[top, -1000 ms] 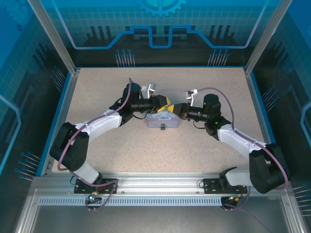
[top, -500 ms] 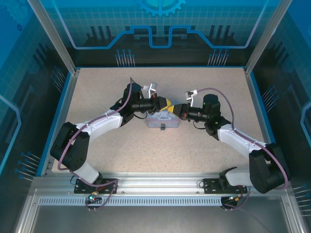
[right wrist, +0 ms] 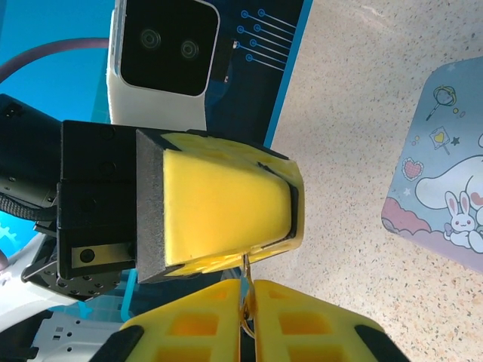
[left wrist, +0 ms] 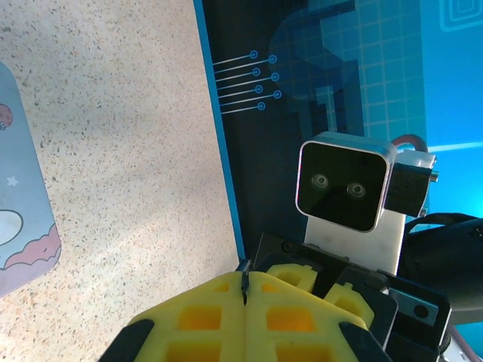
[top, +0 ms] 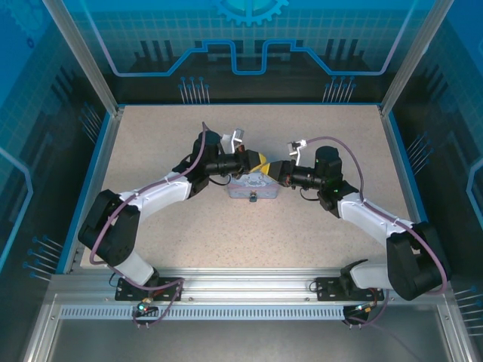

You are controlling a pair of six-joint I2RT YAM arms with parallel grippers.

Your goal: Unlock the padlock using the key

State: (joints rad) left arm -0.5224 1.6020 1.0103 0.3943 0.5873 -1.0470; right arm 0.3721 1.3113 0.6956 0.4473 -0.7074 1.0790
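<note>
Little has moved in the last second: the left gripper (top: pixel 263 161) has edged toward 3 o'clock, closing on the right gripper (top: pixel 277 168), which has stayed put. They now meet tip to tip over the 12 o'clock edge of the tin (top: pixel 243 185).

Left wrist view: my left pads are pressed together on a thin dark sliver, which I take for the key (left wrist: pixel 244 285).

Right wrist view: right pads slightly open around a thin metal strip with a small loop. Probably the same key's other end, but I cannot confirm that.

The padlock (top: pixel 253 197) sits at the tin's 6 o'clock edge, apart from both grippers.

Progress, my judgement: key picked up and in mid-handover. Inserting it, turning it and opening the shackle are all still to do.
</note>
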